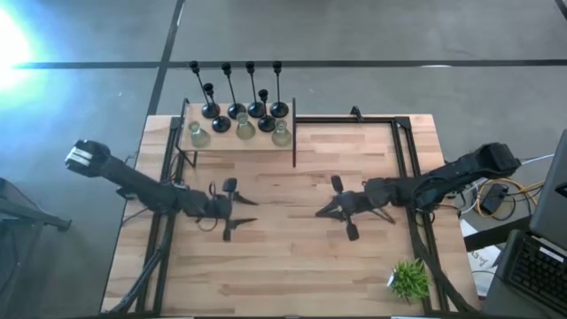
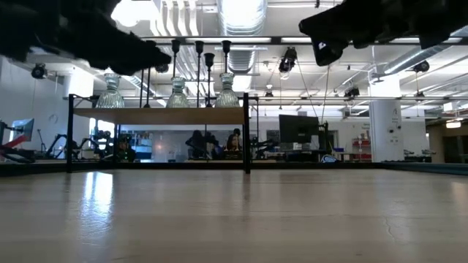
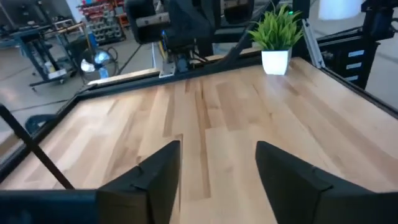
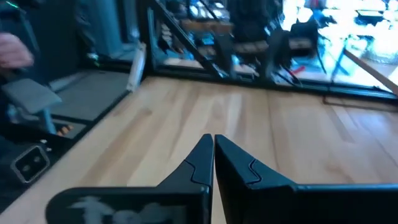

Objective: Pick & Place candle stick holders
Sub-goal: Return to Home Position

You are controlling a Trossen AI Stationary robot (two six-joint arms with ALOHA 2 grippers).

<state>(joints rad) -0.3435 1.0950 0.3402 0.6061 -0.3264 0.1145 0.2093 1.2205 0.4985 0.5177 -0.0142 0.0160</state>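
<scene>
The candle stick holders stand on a small raised shelf at the table's far left. The black ones have thin stems and stand at the back. Three squat glass ones stand in front of them, and the low view also shows these glass ones. My left gripper hovers open over the middle of the table with nothing between its fingers. My right gripper faces it from the right, shut and empty, its shut fingertips above bare wood. Both grippers are well short of the shelf.
A small green plant in a white pot stands at the near right corner. Black frame rails run along the table's sides. A keyboard and cables lie off the right edge. Bare wood lies between the grippers and the near edge.
</scene>
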